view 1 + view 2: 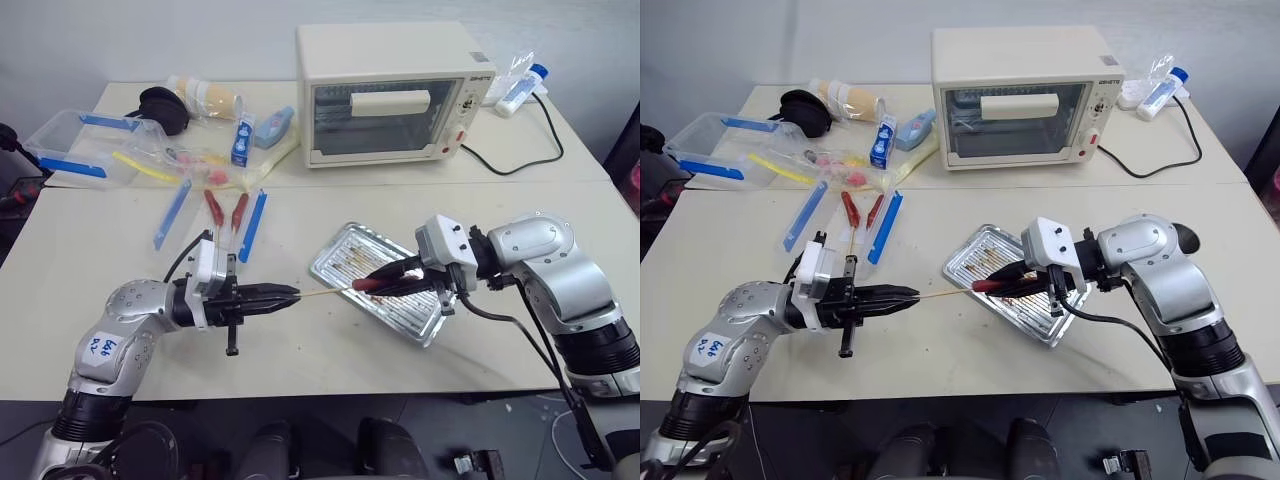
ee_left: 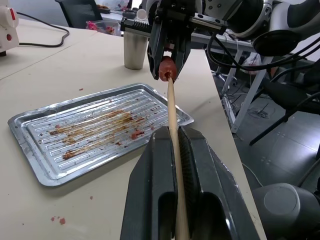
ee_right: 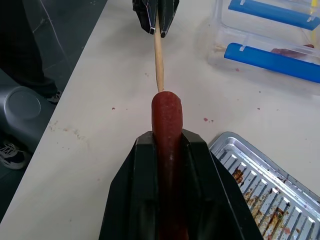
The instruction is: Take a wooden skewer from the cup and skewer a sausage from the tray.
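Observation:
My left gripper (image 1: 293, 293) is shut on the wooden skewer (image 1: 325, 291), holding it level and pointing it right. The skewer's tip meets the end of the reddish-brown sausage (image 1: 372, 283). My right gripper (image 1: 388, 279) is shut on that sausage and holds it just above the near-left corner of the silver tray (image 1: 425, 335). In the right wrist view the skewer (image 3: 159, 65) touches the sausage's (image 3: 166, 120) rounded end a little left of centre. The left wrist view shows the grey metal cup (image 2: 136, 49) standing behind the right gripper, beyond the tray (image 2: 30, 145). The tray's ridged base bears brown grease stains.
A cream toaster oven (image 1: 385, 95) stands at the back, its cable trailing right. At the back left lie clear containers with blue edges (image 1: 75, 150), blue strips (image 1: 172, 212) and two red sausages on sticks (image 1: 226, 212). The table's front edge runs just below both arms.

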Robot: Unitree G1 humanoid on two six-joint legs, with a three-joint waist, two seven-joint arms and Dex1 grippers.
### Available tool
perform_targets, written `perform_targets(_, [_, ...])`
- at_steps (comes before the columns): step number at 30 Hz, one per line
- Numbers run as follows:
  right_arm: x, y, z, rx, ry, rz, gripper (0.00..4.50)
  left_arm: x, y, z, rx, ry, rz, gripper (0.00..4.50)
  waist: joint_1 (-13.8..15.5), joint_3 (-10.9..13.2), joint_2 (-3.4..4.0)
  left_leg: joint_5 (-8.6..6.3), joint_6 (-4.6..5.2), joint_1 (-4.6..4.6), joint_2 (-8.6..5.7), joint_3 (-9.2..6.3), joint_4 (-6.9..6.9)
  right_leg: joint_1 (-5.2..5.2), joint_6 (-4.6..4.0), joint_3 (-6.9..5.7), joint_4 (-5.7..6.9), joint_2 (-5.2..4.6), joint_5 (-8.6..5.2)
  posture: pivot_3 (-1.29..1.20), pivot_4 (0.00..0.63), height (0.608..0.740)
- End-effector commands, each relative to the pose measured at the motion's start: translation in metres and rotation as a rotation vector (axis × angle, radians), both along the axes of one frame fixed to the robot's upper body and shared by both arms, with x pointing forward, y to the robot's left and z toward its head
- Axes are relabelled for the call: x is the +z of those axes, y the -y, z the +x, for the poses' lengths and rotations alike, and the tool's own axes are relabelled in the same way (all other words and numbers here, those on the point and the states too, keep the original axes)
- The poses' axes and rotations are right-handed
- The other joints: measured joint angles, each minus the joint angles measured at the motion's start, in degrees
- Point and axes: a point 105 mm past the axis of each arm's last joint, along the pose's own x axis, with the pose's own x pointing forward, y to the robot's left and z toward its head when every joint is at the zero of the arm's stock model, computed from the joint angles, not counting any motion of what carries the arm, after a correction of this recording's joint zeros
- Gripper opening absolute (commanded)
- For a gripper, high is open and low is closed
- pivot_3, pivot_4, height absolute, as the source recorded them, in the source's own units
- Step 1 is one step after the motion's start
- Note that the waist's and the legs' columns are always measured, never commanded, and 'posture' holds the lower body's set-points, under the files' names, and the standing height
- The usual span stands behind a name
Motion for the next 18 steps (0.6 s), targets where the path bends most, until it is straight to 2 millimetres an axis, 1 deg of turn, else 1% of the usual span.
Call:
perform_targets(1, [0.0049,-0.0054,-0.0094,0.055,0.031,-0.009,0.41,0.0084,0.0058,-0.0038,-0.033,0.042,-0.012,0.00,-0.01,0.00,0.00,0.00,0.00,0.00,0.00,0.00,0.00,0.00,0.00,0.00,0.00,0.00,0.00,0.00,0.150,0.740])
perform_targets(18, [0.0019,0.0001,-0.0077,0.042,0.024,-0.025,0.41,0.0102,-0.0029,-0.0046,-0.011,0.040,-0.016,0.00,-0.01,0.00,0.00,0.00,0.00,0.00,0.00,0.00,0.01,0.00,0.00,0.00,0.01,0.00,0.00,0.00,0.150,0.740])
